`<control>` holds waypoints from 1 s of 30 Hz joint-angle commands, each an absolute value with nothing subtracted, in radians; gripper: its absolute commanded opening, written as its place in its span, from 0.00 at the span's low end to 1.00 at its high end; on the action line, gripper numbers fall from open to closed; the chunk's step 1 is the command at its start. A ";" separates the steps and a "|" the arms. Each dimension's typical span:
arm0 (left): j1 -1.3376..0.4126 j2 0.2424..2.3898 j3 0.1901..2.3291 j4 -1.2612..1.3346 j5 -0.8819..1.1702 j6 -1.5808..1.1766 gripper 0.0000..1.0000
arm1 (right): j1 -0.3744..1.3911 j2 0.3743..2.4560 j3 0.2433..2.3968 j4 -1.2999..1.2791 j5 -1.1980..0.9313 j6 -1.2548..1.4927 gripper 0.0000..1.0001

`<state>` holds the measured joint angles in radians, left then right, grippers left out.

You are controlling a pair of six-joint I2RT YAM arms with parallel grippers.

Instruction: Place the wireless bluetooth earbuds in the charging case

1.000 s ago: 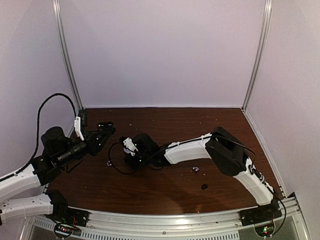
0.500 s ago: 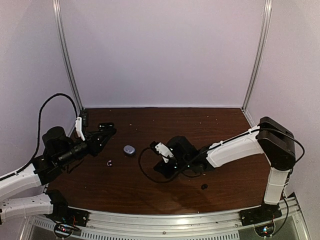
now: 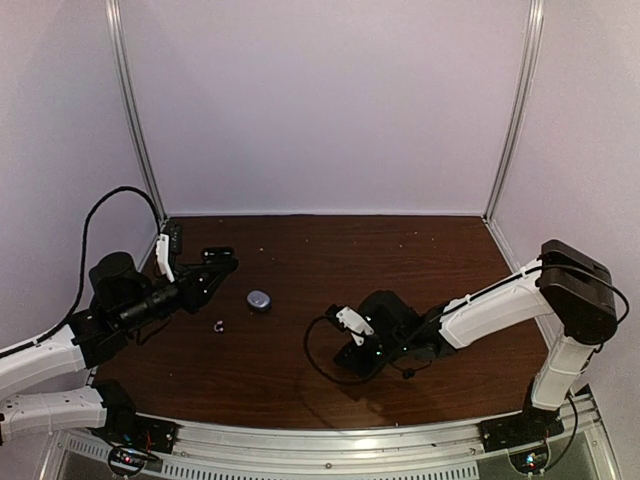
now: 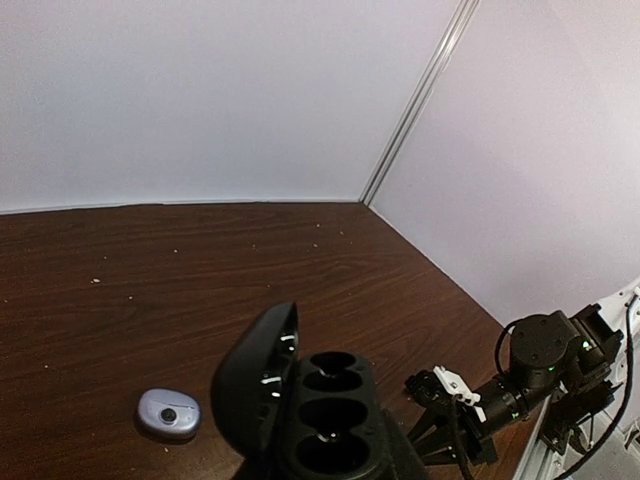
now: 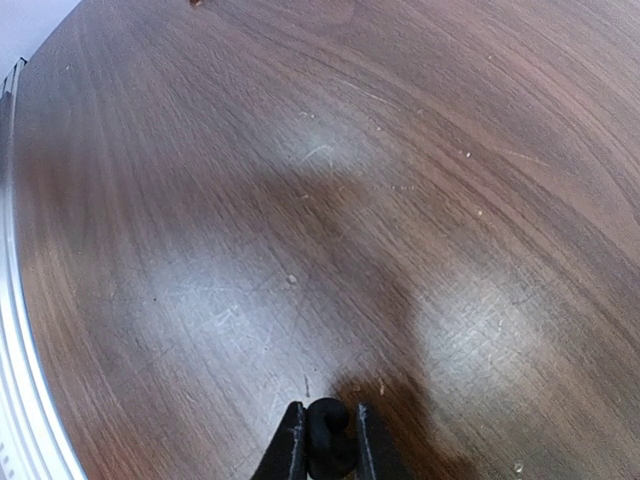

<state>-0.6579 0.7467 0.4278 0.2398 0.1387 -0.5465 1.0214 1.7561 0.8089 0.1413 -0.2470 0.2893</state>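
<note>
A: State of the right gripper [image 5: 326, 412]?
B: Fingers nearly together, pinching a small black lump [image 5: 327, 448]. Can't tell what the lump is. It's low over the table [image 3: 340, 250], mid-width, toward the near edge.
A: And the left gripper [image 3: 222, 261]?
B: Jaws closed on the charging case, hovering close to the left edge.
A: Where's the charging case [image 3: 259, 299]?
B: Lid open, held above the table in the left gripper and well apart from the right one.
A: Earbuds?
B: One tiny pale earbud [image 3: 218, 325] near the pale oval thing on the table, on its near-left side, not touching. Can't make out the other.
</note>
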 commanded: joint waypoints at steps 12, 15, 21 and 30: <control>-0.652 0.734 0.422 0.296 0.157 -0.542 0.00 | 1.011 1.742 0.846 0.023 -0.235 0.249 0.22; -0.652 0.735 0.422 0.298 0.158 -0.542 0.00 | 1.008 1.736 0.853 0.008 -0.231 0.240 0.23; -0.652 0.738 0.422 0.301 0.163 -0.541 0.00 | 1.002 1.725 0.866 -0.036 -0.231 0.218 0.22; -0.652 0.741 0.421 0.306 0.163 -0.543 0.00 | 0.996 1.709 0.877 -0.089 -0.227 0.187 0.22</control>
<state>-0.6579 0.7444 0.4259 0.2401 0.1524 -0.5465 1.0027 1.7386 0.8536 -0.0483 -0.2455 0.2111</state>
